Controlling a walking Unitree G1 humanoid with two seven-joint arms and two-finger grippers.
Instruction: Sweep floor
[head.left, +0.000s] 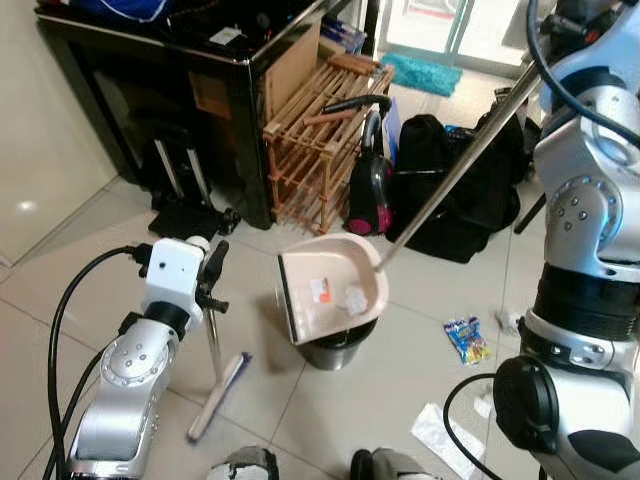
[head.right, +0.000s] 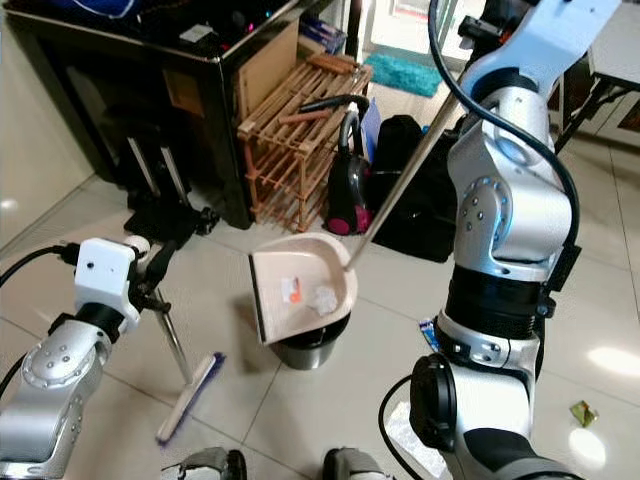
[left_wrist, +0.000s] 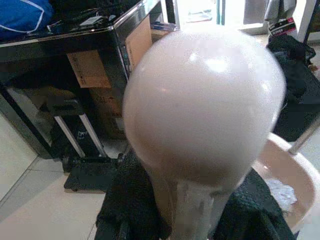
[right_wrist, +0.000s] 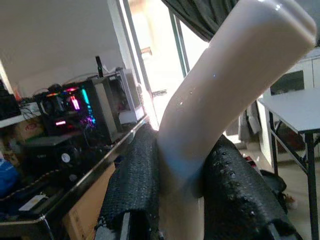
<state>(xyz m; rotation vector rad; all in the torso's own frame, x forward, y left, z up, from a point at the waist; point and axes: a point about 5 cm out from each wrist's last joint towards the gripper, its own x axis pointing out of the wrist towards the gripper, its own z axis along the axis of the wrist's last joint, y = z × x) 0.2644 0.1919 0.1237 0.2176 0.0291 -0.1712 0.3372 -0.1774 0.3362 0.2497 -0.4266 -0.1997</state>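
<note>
While clamped in both jaws, broom left, dustpan right above bin.

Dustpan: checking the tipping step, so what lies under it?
Under the tilted dustpan sits a dark bin, its front rim showing. The bin's inside is covered, so its contents cannot be seen.

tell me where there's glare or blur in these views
Right wrist view: the doorway behind the dustpan handle is blown out white. Left wrist view: the broom handle's knob is close and soft, with glare spots. Eye views: sharp, with bright reflections on the floor tiles.
</note>
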